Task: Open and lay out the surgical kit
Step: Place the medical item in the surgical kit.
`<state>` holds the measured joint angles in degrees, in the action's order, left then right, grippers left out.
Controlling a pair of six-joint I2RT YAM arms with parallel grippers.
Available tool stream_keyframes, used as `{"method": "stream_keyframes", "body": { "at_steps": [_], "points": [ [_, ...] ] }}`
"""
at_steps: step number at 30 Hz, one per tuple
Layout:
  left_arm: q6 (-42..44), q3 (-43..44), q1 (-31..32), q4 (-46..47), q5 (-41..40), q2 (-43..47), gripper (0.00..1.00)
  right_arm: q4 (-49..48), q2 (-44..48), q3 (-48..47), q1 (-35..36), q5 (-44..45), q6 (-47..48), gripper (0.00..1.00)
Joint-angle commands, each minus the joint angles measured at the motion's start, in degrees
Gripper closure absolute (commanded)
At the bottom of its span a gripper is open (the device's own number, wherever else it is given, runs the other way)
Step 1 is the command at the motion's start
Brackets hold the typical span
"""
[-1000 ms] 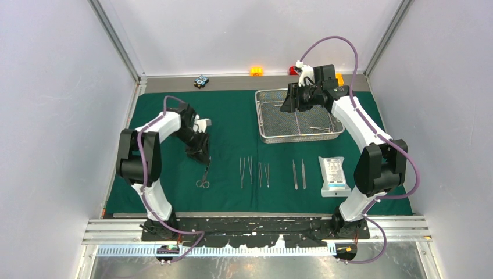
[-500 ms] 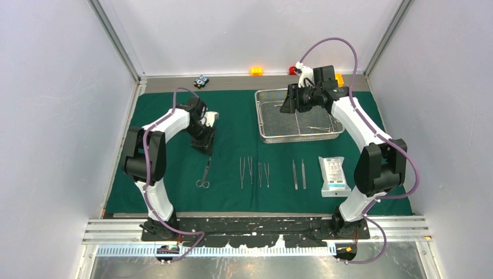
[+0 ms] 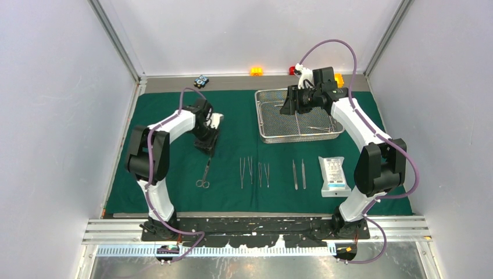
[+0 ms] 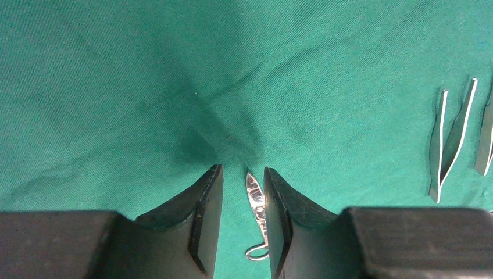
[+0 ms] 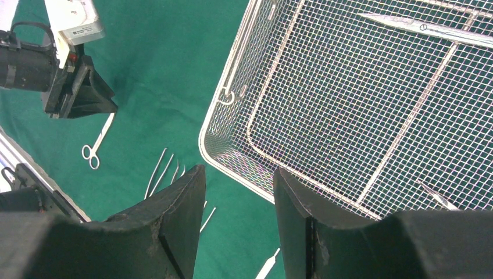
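The left claw has stayed low near the ring-handled forceps over the last second, drifting away from the arm bases. Its jaws stand partly spread with nothing between them. In the left wrist view the left claw hangs over the forceps' tip, which lies flat on the green cloth below the gap, touching neither finger. So that tool looks set down, its rings on the near side of the claw, and this arm seems free for the next item. To the right of that claw, the tweezers lie in a row on the cloth, then a second pair, with the white pouch at the far right end of the row. None of these has shifted. Further right, the right claw has stayed nearly still and hovers over the near-left corner of the mesh tray. In its own camera the right claw is spread wide and empty, the tray's rim directly beneath it. A long tool lies in the tray well beyond its fingers, and another shows off to the right of them. By my reading the layout is well along but unfinished, and a tray pick comes next.
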<state>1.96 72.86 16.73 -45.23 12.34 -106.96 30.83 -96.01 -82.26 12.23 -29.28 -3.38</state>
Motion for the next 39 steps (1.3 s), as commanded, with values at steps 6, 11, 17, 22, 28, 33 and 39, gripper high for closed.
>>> {"method": "stream_keyframes", "body": {
  "at_steps": [6,11,17,22,28,33,39],
  "points": [
    [0.6,-0.8,1.2,1.5,-3.7,0.4,0.67,-2.8,3.2,0.4,-0.2,-0.7,-0.4,0.48],
    [0.9,-1.4,1.6,1.7,-4.3,0.3,0.67,-3.0,3.5,0.6,-0.2,-0.6,-0.3,0.48],
    [1.0,-1.5,1.6,1.9,-4.9,0.1,0.67,-3.0,3.7,0.9,-0.2,-0.7,-0.4,0.48],
    [1.1,-1.2,1.6,1.7,-5.3,-0.1,0.68,-3.2,3.8,1.2,-0.2,-0.6,-0.4,0.48],
    [1.2,-1.0,1.6,1.6,-6.0,0.0,0.68,-3.4,3.8,1.3,-0.2,-0.7,-0.5,0.48],
    [1.5,-1.2,1.6,1.4,-6.6,0.4,0.69,-3.3,3.8,1.3,-0.2,-0.7,-0.5,0.48],
    [1.8,-1.4,1.6,1.2,-6.8,0.9,0.69,-3.3,3.8,1.3,-0.2,-0.8,-0.6,0.47]
  ]
}}
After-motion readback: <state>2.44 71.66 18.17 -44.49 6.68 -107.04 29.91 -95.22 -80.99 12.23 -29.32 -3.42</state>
